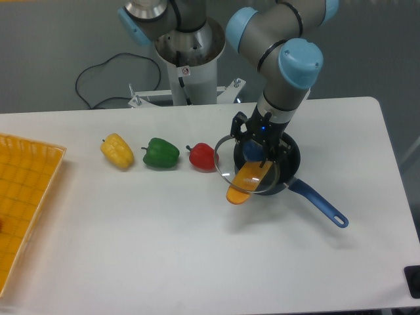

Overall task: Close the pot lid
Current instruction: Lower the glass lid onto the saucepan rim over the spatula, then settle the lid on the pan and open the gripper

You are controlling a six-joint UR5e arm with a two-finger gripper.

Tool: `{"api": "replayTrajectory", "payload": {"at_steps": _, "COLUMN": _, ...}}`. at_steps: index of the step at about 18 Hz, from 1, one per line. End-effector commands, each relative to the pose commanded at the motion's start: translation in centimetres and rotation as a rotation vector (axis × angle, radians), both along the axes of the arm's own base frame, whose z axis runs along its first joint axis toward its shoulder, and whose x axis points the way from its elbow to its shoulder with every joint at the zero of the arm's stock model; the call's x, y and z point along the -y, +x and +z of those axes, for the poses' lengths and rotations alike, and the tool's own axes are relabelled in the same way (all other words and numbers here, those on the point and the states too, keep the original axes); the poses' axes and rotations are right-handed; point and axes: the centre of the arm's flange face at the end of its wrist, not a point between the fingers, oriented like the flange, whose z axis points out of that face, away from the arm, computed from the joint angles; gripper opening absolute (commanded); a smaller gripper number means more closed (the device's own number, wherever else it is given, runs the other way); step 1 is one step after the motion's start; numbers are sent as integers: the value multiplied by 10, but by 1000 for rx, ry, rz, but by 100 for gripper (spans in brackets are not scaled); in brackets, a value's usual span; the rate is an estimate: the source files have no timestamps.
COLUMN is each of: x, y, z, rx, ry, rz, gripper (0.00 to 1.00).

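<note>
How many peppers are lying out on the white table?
3, in a row left of the pot: a yellow pepper farthest left, a green pepper in the middle, and a red pepper nearest the pot, beside the lid.

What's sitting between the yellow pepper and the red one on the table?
A green pepper sits between the yellow pepper and the red pepper, the three in a row, as the fixed camera shows.
</note>
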Motion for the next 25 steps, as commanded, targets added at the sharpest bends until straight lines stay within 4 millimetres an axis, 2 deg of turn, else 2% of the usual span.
{"api": "replayTrajectory", "payload": {"at_steps": 11, "x": 13, "y": -12, "z": -4, "rx": -2, "ry": 4, "rz": -10, "gripper": 51}}
{"api": "replayTrajectory", "payload": {"at_steps": 20, "x": 16, "y": -15, "z": -5, "rx": 1, "ry": 2, "rz": -2, "gripper": 51}}
{"api": "replayTrajectory", "payload": {"at_steps": 25, "x": 17, "y": -12, "z": -17, "rx": 21, "ry": -9, "rz": -4, "gripper": 52}}
